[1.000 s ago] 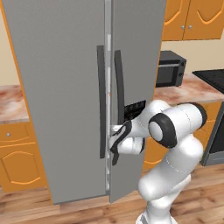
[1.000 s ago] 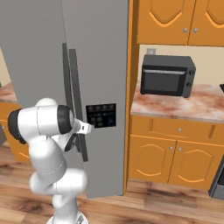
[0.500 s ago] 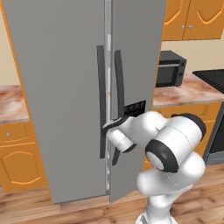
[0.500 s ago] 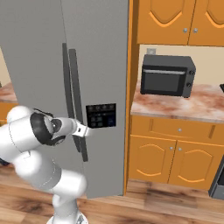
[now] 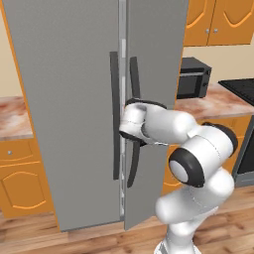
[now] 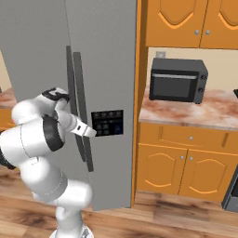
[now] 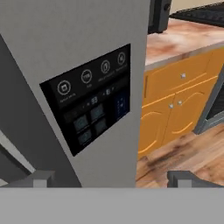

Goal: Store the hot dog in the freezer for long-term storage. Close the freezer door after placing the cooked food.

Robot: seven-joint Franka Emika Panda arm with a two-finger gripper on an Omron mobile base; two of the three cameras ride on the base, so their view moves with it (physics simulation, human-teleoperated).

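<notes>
The freezer door is the narrower grey door with a long dark vertical handle and a dark dispenser panel. It looks shut or barely ajar, so the freezer inside is hidden. My gripper hovers just in front of this door, between the handle and the panel. In the hand view the gripper is open with nothing between its fingertips, facing the dispenser panel at close range. The hot dog is out of view.
The wider grey fridge door stands left of the freezer door with its own handle. To the right, a black microwave sits on a marbled counter over orange cabinets. A dark stove edge is at far right.
My hand has moved up and left along the freezer door handle while the elbow swung down and to the right. The jaws stayed open.
</notes>
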